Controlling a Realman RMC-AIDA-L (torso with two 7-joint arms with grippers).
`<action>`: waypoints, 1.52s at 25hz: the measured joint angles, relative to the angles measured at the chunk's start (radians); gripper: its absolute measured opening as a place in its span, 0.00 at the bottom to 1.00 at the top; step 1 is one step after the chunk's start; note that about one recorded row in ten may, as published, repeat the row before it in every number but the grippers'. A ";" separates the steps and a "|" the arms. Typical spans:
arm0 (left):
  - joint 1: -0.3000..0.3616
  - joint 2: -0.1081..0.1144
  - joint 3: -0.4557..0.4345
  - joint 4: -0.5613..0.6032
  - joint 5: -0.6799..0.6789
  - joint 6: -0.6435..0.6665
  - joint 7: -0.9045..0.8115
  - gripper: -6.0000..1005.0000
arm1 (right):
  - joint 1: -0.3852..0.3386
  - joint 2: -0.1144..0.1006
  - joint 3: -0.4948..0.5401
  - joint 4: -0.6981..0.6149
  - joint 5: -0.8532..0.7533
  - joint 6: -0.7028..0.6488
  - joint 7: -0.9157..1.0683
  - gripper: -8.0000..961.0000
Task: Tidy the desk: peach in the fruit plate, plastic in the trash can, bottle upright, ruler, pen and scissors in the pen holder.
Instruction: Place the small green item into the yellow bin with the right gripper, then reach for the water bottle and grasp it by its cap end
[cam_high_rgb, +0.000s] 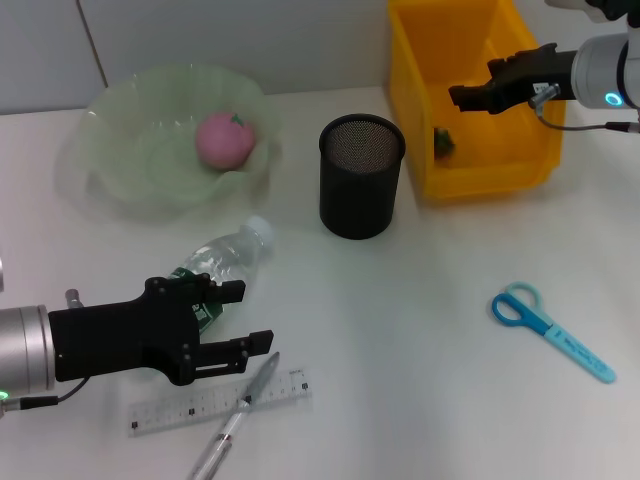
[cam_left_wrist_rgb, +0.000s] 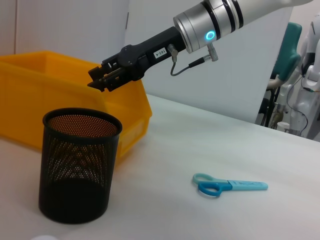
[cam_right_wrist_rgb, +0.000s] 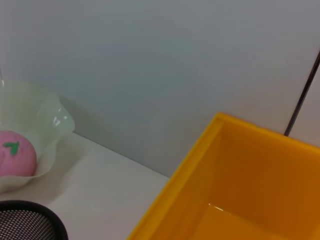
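Observation:
The peach lies in the pale green fruit plate at the back left. A dark green plastic wrapper rests inside the yellow trash can. Above that bin's front part hovers my right gripper, open and empty. The bottle lies on its side, cap toward the plate. My left gripper is open just over the bottle's base end. Ruler and pen lie crossed at the front. Scissors lie at the right.
The black mesh pen holder stands empty-looking at the centre, between plate and bin. White desk stretches bare between the holder and the scissors. A wall rises directly behind the plate and the bin.

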 joint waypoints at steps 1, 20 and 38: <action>0.000 0.000 0.000 0.000 0.000 0.000 0.000 0.72 | 0.000 0.000 0.000 0.000 -0.001 0.000 0.000 0.58; 0.005 0.001 0.000 0.000 0.000 0.003 0.000 0.72 | -0.128 -0.003 0.006 -0.114 0.420 -0.152 -0.165 0.79; -0.004 0.004 -0.013 0.000 0.000 0.028 -0.004 0.72 | -0.233 -0.155 0.027 0.107 0.601 -0.858 -0.427 0.79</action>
